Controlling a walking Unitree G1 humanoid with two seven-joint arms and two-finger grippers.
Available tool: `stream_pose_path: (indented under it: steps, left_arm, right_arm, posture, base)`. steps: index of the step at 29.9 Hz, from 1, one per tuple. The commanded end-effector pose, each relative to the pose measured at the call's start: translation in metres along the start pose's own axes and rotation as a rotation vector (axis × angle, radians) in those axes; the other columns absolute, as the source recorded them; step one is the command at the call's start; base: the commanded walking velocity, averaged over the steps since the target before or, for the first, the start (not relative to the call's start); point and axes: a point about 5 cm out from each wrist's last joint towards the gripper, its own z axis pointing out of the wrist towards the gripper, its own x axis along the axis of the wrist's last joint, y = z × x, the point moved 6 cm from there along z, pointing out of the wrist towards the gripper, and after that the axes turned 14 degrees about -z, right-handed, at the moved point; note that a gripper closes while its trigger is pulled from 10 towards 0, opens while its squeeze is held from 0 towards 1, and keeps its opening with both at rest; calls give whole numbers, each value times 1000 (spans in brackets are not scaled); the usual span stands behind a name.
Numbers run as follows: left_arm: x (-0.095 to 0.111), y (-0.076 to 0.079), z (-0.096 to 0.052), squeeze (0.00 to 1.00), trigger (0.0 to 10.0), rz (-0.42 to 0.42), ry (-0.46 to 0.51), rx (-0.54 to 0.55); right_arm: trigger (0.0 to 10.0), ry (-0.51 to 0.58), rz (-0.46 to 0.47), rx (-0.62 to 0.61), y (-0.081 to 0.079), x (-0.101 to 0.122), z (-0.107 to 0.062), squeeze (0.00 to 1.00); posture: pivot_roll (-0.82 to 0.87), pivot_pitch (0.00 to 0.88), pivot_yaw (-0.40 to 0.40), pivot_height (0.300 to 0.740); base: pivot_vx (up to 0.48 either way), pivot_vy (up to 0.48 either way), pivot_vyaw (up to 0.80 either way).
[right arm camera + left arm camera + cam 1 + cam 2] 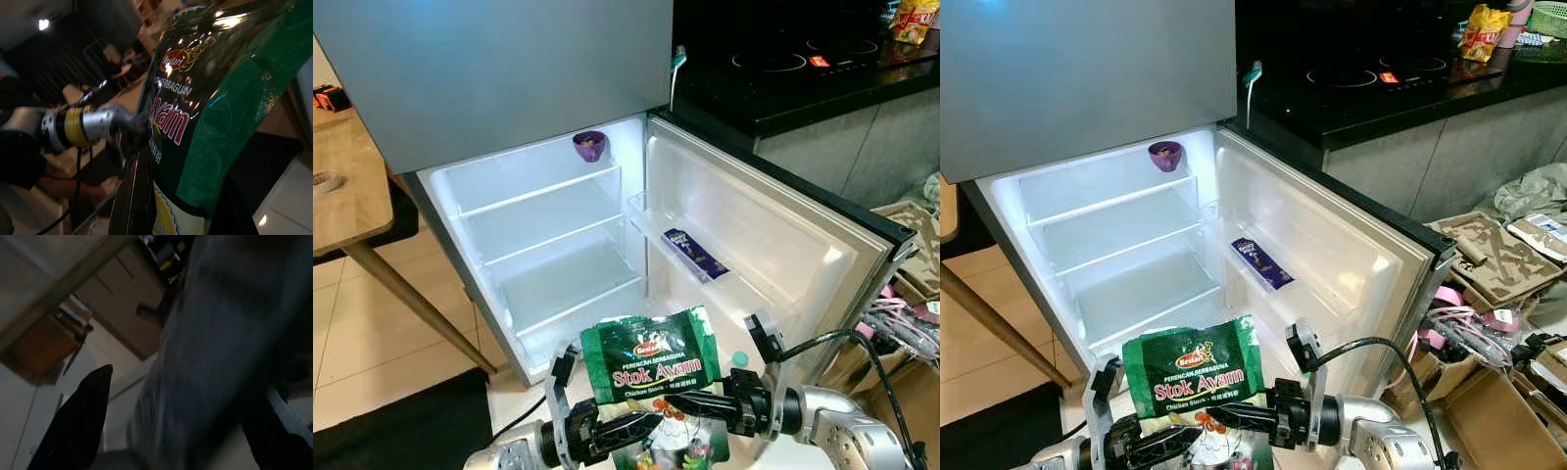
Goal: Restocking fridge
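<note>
Stok Ayam chicken-stock pouch (652, 377), green with a pale lower half, stands upright closest to the camera, held in front of the open fridge (548, 245). Both grippers are on it at its lower part: the left gripper (570, 416) comes in from the pouch's left side and the right gripper (744, 397) from its right, each with one black finger across the printed front and the other behind the pouch. From the right wrist view the glossy film bulges over a finger (134, 196), so the hold looks like a pinch on soft packaging rather than on anything stiff.

The step in hand, as I judge it, is passing the pouch from one gripper to the other. Doing it well means having the receiving gripper hold firmly before the other lets go, with the film neither stretched nor buckled, and keeping the pouch upright.

Beyond it, the glass shelves (548, 230) lie bare, with the lowest one nearest and easiest to reach. To the right, the open door's rack (651, 217) holds a dark blue chocolate bar (696, 254). Farthest back, a purple cup (589, 145) sits on the top shelf, well apart from any likely path.
</note>
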Motion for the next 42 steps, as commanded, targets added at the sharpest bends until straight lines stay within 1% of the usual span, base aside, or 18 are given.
stream_pose_path:
  steps: [1, 4, 7, 11, 12, 13, 18, 21, 24, 25, 26, 29, 32, 35, 36, 38, 39, 42]
  left_arm:
    - [-7, -4, -8, 1000, 10000, -13, -24, 31]
    - [-16, -10, -16, 1000, 10000, -39, -41, 67]
    - [-26, -23, -27, 1000, 10000, -65, -42, 150]
    - [-29, -48, -40, 1000, 10000, -58, 13, 318]
    - [-29, -57, -44, 612, 10000, -53, 38, 377]
    - [-29, -65, -48, 0, 10000, -54, 66, 435]
    - [-29, -81, -61, 0, 10000, -51, 149, 569]
    - [-28, -82, -63, 0, 10000, -46, 170, 583]
    - [-19, -76, -60, 0, 10000, -27, 220, 526]
    - [-13, -73, -57, 0, 10000, -7, 241, 492]
    - [4, -67, -56, 0, 10000, 63, 287, 461]
    - [15, -65, -56, 0, 10000, 106, 313, 463]
    - [46, -59, -52, 0, 10000, 216, 377, 470]
    - [54, -53, -42, 0, 10000, 259, 366, 435]
    - [58, -47, -31, 0, 10000, 303, 340, 397]
    - [60, -42, -23, 0, 10000, 330, 320, 371]
    - [62, -39, -14, 0, 10000, 370, 292, 356]
    - [66, -37, -4, 0, 10000, 443, 255, 365]
  right_arm:
    - [0, 37, -18, -8, 3, 8, 0, 0]
    - [0, 71, -29, -61, 12, 15, -4, 0]
    - [0, 87, -55, -174, 31, 19, -10, 0]
    - [0, 81, -98, -343, 56, 18, -16, 0]
    - [0, 80, -114, -385, 62, 17, -16, 0]
    - [0, 79, -126, -425, 67, 17, -15, 0]
    - [0, 106, -163, -428, 65, 24, -4, 0]
    - [0, 114, -172, -416, 62, 27, 0, 0]
    - [0, 113, -214, -397, 58, 30, 9, 0]
    - [0, 114, -237, -397, 57, 32, 13, 0]
    - [0, 128, -279, -406, 57, 39, 20, 0]
    - [0, 137, -298, -412, 57, 43, 23, 0]
    - [0, 179, -345, -452, 62, 61, 32, 0]
    - [0, 199, -373, -482, 66, 72, 35, 0]
    - [2118, 218, -408, -524, 70, 84, 38, 0]
    - [2118, 230, -430, -552, 73, 91, 40, 0]
    - [10000, 240, -460, -585, 76, 100, 42, 0]
    - [10000, 257, -497, -653, 83, 113, 41, 0]
  posture:
    - [-108, 69, 28, 740]
    - [-105, 71, 30, 740]
    - [-106, 65, 31, 740]
    - [-109, 67, 30, 740]
    - [-110, 68, 30, 740]
    - [-112, 68, 31, 740]
    - [-111, 68, 29, 740]
    - [-111, 68, 29, 740]
    - [-110, 70, 26, 740]
    - [-109, 71, 25, 740]
    - [-109, 73, 24, 740]
    - [-109, 72, 24, 740]
    - [-101, 75, 21, 740]
    - [-102, 77, 23, 740]
    - [-102, 77, 23, 740]
    - [-102, 77, 23, 740]
    - [-102, 77, 23, 740]
    - [-102, 77, 23, 740]
  base:
    - [0, 0, 0]
    - [0, 0, 0]
    - [0, 0, 0]
    - [0, 0, 0]
    - [0, 0, 0]
    - [0, 0, 0]
    - [0, 0, 0]
    - [0, 0, 0]
    - [0, 0, 0]
    - [0, 0, 0]
    - [0, 0, 0]
    - [0, 0, 0]
    - [0, 0, 0]
    - [0, 0, 0]
    - [0, 0, 0]
    - [0, 0, 0]
    - [0, 0, 0]
    - [0, 0, 0]
